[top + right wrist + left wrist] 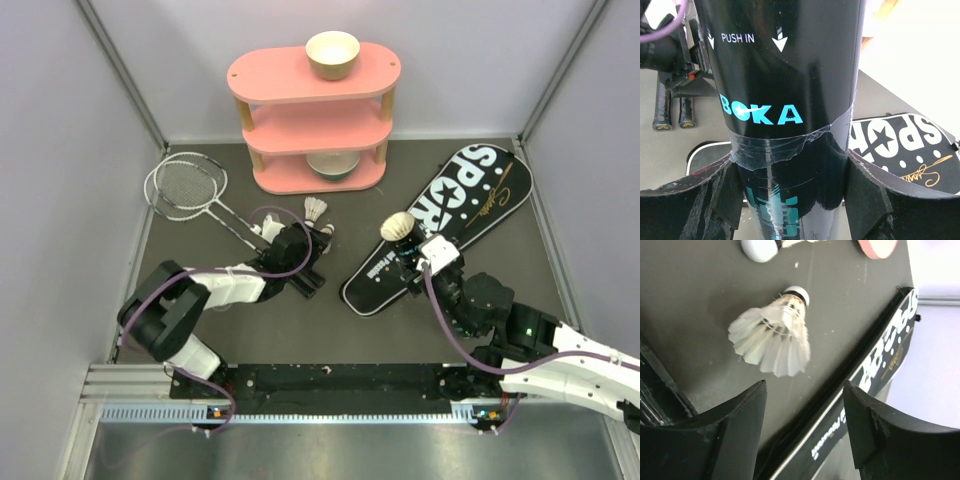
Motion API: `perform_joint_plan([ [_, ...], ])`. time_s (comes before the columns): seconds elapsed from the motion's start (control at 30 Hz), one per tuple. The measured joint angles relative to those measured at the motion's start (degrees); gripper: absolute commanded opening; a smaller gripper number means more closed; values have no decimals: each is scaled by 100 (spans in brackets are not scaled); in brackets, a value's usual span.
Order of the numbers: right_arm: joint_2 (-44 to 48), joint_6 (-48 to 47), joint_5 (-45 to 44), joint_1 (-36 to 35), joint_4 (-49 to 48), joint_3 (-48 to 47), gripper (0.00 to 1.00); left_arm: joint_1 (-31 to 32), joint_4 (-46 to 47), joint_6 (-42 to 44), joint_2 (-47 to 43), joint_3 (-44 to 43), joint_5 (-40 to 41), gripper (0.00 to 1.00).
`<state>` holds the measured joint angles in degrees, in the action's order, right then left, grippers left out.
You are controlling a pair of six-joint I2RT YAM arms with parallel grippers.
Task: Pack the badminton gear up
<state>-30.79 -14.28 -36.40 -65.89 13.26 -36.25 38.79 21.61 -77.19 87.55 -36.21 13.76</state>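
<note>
In the left wrist view a white feather shuttlecock (772, 337) lies on the dark table just ahead of my left gripper (805, 390), which is open with nothing between its fingers. A second shuttlecock (318, 208) lies a little beyond it. Two silver-framed rackets (185, 186) lie at the far left, their handles running under my left arm. My right gripper (790, 170) is shut on the black tube (785, 100), held over the bag's narrow end. A shuttlecock (396, 227) sits at the tube's upper end. The long black bag (455, 205) lettered SPORT lies on the right.
A pink three-tier shelf (315, 110) stands at the back middle, with a cream bowl (332, 53) on top and another (333, 165) on its lowest tier. Grey walls close in the left, back and right sides.
</note>
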Motion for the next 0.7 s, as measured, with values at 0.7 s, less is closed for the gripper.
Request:
perform_joint_plan([
  [0.7, 127, -2, 118, 0, -24, 31, 2, -221, 907, -262, 1338, -507, 505, 23],
])
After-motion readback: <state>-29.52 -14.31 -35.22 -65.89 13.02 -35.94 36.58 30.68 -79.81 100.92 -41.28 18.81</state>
